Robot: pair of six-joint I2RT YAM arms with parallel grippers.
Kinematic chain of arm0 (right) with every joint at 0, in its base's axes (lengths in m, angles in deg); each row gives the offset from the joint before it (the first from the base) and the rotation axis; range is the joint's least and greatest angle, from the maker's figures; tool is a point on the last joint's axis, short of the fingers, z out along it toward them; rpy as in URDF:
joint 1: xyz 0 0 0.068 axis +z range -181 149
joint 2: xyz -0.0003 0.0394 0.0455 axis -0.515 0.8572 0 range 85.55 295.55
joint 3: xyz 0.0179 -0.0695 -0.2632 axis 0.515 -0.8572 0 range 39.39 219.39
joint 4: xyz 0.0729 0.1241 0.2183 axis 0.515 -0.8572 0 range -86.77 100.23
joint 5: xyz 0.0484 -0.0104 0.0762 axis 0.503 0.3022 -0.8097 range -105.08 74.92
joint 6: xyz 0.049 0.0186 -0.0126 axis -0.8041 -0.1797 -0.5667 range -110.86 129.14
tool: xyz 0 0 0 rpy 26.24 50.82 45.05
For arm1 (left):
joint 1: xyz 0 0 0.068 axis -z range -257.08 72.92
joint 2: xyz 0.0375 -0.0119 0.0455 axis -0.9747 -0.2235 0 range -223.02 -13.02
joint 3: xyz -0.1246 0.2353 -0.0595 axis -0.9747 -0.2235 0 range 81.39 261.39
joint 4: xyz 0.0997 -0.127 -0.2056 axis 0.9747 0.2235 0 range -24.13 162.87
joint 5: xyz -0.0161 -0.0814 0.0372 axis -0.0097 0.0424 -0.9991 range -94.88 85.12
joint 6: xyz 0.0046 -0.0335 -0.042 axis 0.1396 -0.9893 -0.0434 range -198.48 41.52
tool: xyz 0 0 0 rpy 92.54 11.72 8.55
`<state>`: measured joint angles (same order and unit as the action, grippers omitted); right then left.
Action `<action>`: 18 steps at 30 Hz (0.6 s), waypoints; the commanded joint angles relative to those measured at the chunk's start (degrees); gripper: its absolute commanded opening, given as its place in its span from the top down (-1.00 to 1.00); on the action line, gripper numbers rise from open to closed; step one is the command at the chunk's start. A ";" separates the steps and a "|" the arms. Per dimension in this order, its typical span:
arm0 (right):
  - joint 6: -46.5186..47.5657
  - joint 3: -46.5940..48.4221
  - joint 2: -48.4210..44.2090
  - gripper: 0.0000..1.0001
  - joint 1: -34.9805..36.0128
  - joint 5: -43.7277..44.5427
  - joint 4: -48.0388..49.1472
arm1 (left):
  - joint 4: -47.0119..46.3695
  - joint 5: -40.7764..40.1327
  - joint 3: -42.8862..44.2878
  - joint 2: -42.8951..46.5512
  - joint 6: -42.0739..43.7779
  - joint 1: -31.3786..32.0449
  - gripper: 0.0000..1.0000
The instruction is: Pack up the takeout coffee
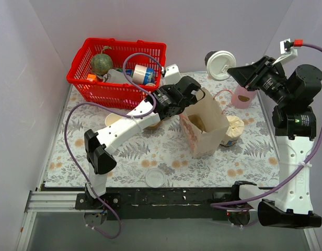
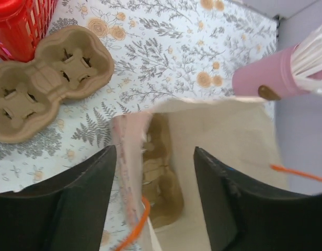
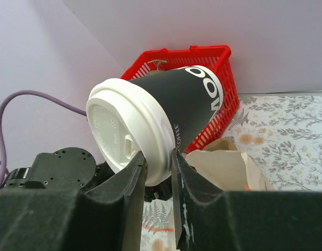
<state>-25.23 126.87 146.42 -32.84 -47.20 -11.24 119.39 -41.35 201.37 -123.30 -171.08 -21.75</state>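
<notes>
The takeout coffee [image 3: 176, 99], a dark-sleeved paper cup with a white lid, hangs tilted in the air at the back right [image 1: 220, 64]. My right gripper [image 3: 158, 157] is shut on the rim of its lid, and in the top view the gripper [image 1: 235, 70] holds it above and behind the brown paper bag [image 1: 205, 125]. The bag stands open in the middle of the mat. My left gripper [image 2: 154, 151] is open over the bag's left rim [image 2: 124, 157], with that wall between its fingers; it shows at the bag's top edge [image 1: 195, 97]. A brown cup carrier [image 2: 163, 178] lies inside the bag.
A red basket [image 1: 116, 68] of groceries sits back left. A second cup carrier [image 2: 46, 78] lies on the mat beside it. A pink cup [image 1: 243, 97] stands behind the bag, a white tub with crumpled paper [image 1: 234, 130] to its right, and a loose lid [image 1: 154, 178] near the front edge.
</notes>
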 commanded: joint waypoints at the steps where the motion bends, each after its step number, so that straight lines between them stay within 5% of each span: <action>1: -2.45 1.91 1.02 0.97 1.05 -3.31 -1.73 | -1.30 -6.77 1.22 3.05 0.31 1.01 -0.53; 5: -2.29 0.40 -0.83 0.97 5.35 0.47 -5.40 | -4.20 -7.04 -1.15 6.03 5.30 1.01 -0.96; 10: -0.52 0.94 0.92 0.97 13.70 6.61 -12.27 | -9.55 -6.59 -8.52 14.46 8.39 1.01 -0.96; 14: -1.14 -1.95 -0.21 0.97 15.38 15.58 -14.65 | -15.63 -7.83 -23.35 23.86 10.42 0.48 -0.96; 18: -2.89 -5.29 0.04 0.97 15.82 15.08 -13.77 | -20.46 -0.19 -32.33 30.64 11.03 -2.59 -0.96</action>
<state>-26.87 124.01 146.76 -17.54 -35.55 -24.47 106.36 -45.59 175.71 -99.46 -162.34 -21.62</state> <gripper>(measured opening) 0.303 0.981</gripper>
